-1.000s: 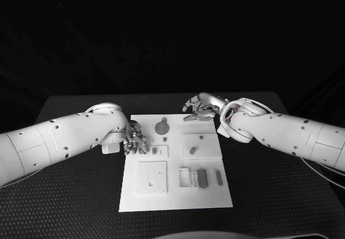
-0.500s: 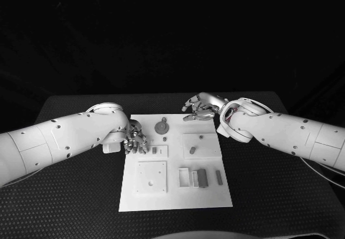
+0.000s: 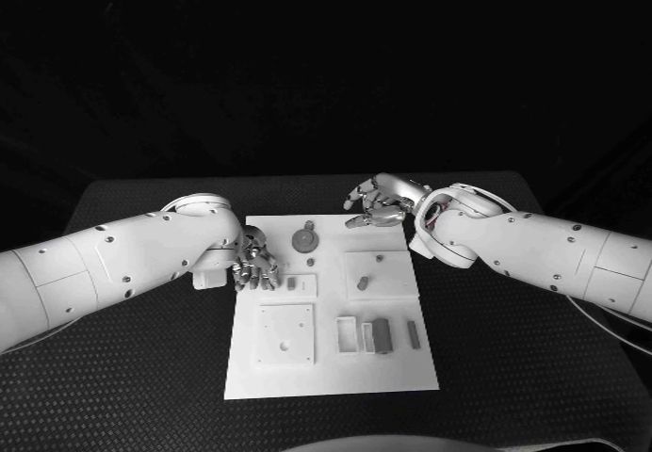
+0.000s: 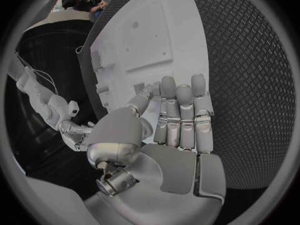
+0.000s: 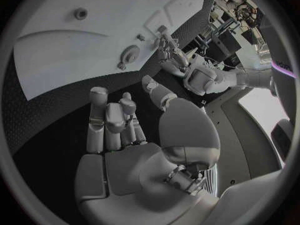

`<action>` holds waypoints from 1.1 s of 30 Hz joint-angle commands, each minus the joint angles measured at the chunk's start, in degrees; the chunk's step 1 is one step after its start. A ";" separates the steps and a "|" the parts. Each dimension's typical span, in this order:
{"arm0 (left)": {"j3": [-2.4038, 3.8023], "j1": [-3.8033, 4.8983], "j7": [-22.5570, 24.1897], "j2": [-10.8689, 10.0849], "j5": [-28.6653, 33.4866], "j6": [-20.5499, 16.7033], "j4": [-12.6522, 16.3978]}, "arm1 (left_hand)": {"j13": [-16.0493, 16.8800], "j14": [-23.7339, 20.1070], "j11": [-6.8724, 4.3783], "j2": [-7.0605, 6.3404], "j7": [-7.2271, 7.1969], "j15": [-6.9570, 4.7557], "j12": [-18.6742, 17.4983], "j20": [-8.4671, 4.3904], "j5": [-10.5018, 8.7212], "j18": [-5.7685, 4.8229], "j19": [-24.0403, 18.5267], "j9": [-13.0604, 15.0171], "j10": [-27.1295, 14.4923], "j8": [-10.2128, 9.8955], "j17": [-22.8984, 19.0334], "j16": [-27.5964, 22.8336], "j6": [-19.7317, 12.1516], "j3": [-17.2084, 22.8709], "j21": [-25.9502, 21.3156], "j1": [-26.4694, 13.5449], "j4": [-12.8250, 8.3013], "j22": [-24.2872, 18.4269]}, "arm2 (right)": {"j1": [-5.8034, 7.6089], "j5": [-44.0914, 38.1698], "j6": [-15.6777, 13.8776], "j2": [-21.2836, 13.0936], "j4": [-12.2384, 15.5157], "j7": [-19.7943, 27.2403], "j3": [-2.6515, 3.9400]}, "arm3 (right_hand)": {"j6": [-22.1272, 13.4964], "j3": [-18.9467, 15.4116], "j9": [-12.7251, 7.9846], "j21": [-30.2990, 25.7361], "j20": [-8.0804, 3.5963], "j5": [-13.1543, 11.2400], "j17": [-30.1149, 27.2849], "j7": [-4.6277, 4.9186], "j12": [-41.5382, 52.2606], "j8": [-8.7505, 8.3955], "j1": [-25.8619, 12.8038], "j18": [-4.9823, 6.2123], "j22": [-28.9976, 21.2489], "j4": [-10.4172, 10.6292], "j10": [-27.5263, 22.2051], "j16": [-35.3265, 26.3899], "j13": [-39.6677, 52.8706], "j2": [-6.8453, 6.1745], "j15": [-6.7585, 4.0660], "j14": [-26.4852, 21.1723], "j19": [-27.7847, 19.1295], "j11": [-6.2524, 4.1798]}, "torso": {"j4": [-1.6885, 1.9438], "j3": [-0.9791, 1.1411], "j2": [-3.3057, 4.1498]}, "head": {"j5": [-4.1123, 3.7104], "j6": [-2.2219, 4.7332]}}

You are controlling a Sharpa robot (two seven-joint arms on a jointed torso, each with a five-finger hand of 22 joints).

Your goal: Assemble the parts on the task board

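The task board (image 3: 333,372) is lying mid-counter (image 3: 516,377), small parts (image 3: 382,335) resting on it; the left hand (image 3: 254,264) is hovering at its left edge, fingers extended, holding a small block. The right hand (image 3: 382,201) is hanging beyond its far right corner, loosely spread and empty.

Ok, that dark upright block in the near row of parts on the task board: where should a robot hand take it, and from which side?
Probably from above. The dark block stands upright in the task board, with a pale part close on one side and a thin piece on the other. Pinching its exposed top across the narrow faces looks best.
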 commanded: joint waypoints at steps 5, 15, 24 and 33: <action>-0.34 -0.45 -0.86 0.02 -0.82 1.52 -0.11 | 0.18 -0.04 -0.09 0.49 0.00 -0.25 0.27 -0.13 0.18 0.35 0.28 0.15 0.39 0.43 -0.03 0.34 0.53 0.30 -0.16 1.19 -0.12 0.19 | -0.02 -0.05 0.57 -0.01 0.05 0.33 0.02 | -0.73 0.00 -0.10 -0.33 -0.30 0.14 -0.08 1.10 0.34 0.09 -0.19 2.16 1.06 0.22 -0.52 -0.32 -0.06 -0.42 -0.05 -0.42 0.08 0.07 | 0.03 -0.01 -0.01 | -0.01 -0.04; -0.34 -0.45 -0.93 0.03 -0.90 0.76 -0.15 | 0.26 0.01 -0.13 0.63 -0.04 -0.25 0.39 -0.12 0.17 0.34 0.36 0.17 0.48 0.50 -0.02 0.51 0.65 0.29 -0.13 1.31 -0.08 0.33 | -0.02 -0.04 0.57 -0.01 0.05 0.35 0.02 | -0.73 0.00 -0.11 -0.35 -0.29 0.14 -0.08 1.10 0.35 0.09 -0.19 2.16 1.06 0.23 -0.53 -0.34 -0.08 -0.43 -0.05 -0.43 0.07 0.07 | 0.02 -0.01 0.00 | 0.00 -0.03; -0.34 -0.45 -1.15 -0.02 -0.03 0.37 -0.23 | 0.21 -0.34 0.06 -1.16 0.17 -0.16 0.21 0.00 0.17 0.21 0.15 0.05 0.05 0.24 -0.33 0.46 0.23 -1.10 -0.49 -1.02 0.78 0.48 | -0.02 -0.03 0.57 -0.08 0.07 0.36 0.02 | -0.75 -0.01 -0.11 -0.37 -0.29 0.14 -0.09 1.10 0.35 0.08 -0.20 2.16 1.06 0.24 -0.55 -0.37 -0.10 -0.45 -0.05 -0.45 0.05 0.07 | 0.03 0.01 0.00 | 0.00 -0.07; -0.34 -0.45 -1.24 -0.03 0.18 0.96 -0.28 | 0.07 -0.58 0.08 -3.74 0.18 -0.21 0.01 -0.08 0.17 0.31 0.09 -0.05 -0.17 0.07 -0.75 0.43 -0.01 -2.19 -1.06 -4.50 2.83 0.46 | -0.02 -0.02 0.62 -0.08 0.03 0.36 0.02 | -0.75 -0.02 -0.12 -0.39 -0.28 0.14 -0.10 1.10 0.35 0.08 -0.20 2.16 1.06 0.25 -0.56 -0.38 -0.11 -0.46 -0.05 -0.46 0.04 0.07 | 0.00 0.01 0.00 | 0.01 -0.18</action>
